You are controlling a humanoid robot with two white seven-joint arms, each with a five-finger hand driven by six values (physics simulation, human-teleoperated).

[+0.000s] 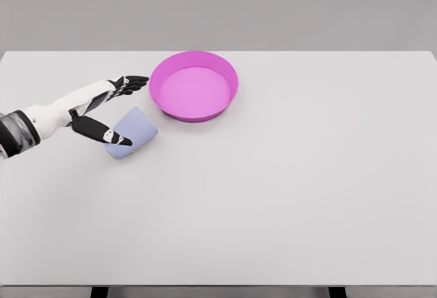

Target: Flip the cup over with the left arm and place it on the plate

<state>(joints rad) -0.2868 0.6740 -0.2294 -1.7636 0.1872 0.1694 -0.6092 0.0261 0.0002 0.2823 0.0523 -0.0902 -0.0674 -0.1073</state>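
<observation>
Table (273, 202), white, near stretch bare. Left robot hand (113, 110) at left side, fingers spread apart, thumb (102, 132) lying over cup, other fingers (131, 82) reaching past it toward plate; nothing clamped yet. Cup (134, 131), pale blue, lies tipped on its side just beside plate, not touching. We judge it light, rigid, smooth, so likely to roll or slip; best hold across side wall near mid-body. Farther back: plate (193, 115), magenta, shallow raised rim, holds nothing. We see no right arm.
</observation>
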